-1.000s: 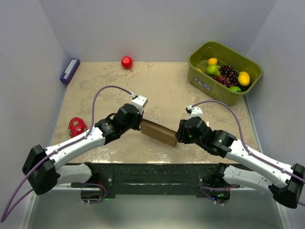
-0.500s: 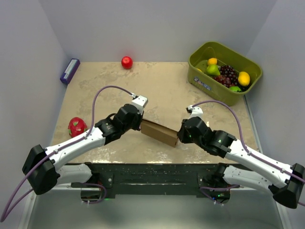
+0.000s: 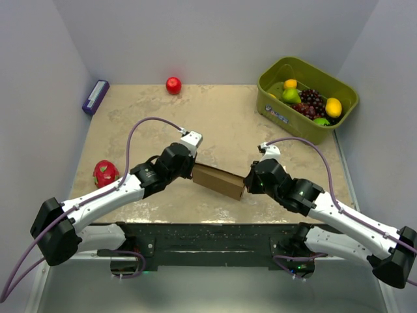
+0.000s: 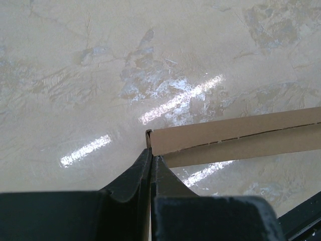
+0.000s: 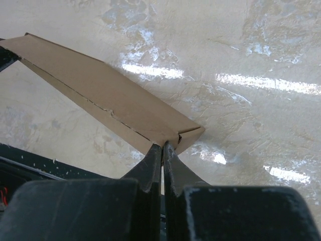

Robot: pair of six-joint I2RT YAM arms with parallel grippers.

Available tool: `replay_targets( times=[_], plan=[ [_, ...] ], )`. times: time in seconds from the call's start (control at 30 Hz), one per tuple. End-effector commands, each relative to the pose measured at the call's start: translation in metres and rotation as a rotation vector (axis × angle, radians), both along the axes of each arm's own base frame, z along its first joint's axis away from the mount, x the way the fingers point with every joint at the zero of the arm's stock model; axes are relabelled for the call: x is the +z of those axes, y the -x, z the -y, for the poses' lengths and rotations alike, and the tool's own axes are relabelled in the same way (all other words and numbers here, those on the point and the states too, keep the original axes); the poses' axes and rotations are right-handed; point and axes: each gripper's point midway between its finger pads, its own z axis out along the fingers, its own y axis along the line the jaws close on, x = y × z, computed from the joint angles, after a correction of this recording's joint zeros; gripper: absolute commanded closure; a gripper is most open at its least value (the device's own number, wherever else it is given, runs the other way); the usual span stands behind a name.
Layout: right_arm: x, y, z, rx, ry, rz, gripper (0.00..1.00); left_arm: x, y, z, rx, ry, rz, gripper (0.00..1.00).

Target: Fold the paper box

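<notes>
Since the earlier frame the right end effector [image 3: 245, 184] has shifted slightly outward at the right end of the paper box [image 3: 218, 181] and its fingers have come together there. The left arm and the box have kept their places.

At the far right corner of the surface [image 3: 228, 117] sits an olive-green bin [image 3: 301, 128]. It holds a bunch of dark grapes [image 3: 311, 102], a yellow lemon [image 3: 333, 107], a small orange-yellow fruit [image 3: 290, 84] and two green fruits, one [image 3: 291, 96] next to the grapes and one [image 3: 321, 121] against the near wall.

The top view alone shows the bin, along with:
- a red ball-like fruit [image 3: 173, 85] at the far edge
- a purple-blue packet [image 3: 95, 97] by the left wall
- a red spiky fruit [image 3: 105, 173] beside the left arm

It also shows the brown box lying slantwise between the two wrists, near the front edge of the surface.

The wrist views give the grips that the top view hides under the wrists. The left end effector [image 4: 150, 160] has its fingers pressed together on the thin left corner of the box [image 4: 235, 138]. The right end effector [image 5: 162, 148] is pinching the pointed right corner of the box [image 5: 110, 103], which looks like a long, flat folded strip with a scored line along it.

In the left wrist view the box runs off the right edge of the frame. In the right wrist view its far end meets a dark shape at the left edge that is too cut off to identify. No view settles whether the box rests on the surface or hangs just above it.
</notes>
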Motion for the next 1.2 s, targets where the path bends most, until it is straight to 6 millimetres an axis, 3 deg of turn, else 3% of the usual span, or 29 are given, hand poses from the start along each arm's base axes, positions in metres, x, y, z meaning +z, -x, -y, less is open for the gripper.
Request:
replay_targets(
  times=[0.0, 0.17, 0.43, 0.73, 1.17],
  plan=[
    [0.002, -0.002, -0.003, -0.015, -0.063, -0.004, 1.00, -0.029, 0.022, -0.011, -0.035, -0.095, -0.104, 1.00],
    [0.001, -0.002, -0.001, -0.015, -0.072, -0.002, 1.00, -0.030, 0.022, -0.011, -0.035, -0.100, -0.104, 1.00],
    [-0.016, 0.002, 0.006, 0.016, 0.006, -0.027, 1.00, -0.029, 0.021, -0.009, -0.037, -0.099, -0.100, 1.00],
    [-0.028, 0.004, 0.025, 0.009, 0.162, -0.066, 1.00, -0.030, 0.020, -0.007, -0.039, -0.104, -0.102, 1.00],
    [-0.041, 0.008, 0.025, 0.029, 0.243, -0.148, 1.00, -0.026, 0.018, -0.006, -0.036, -0.104, -0.094, 1.00]
  ],
)
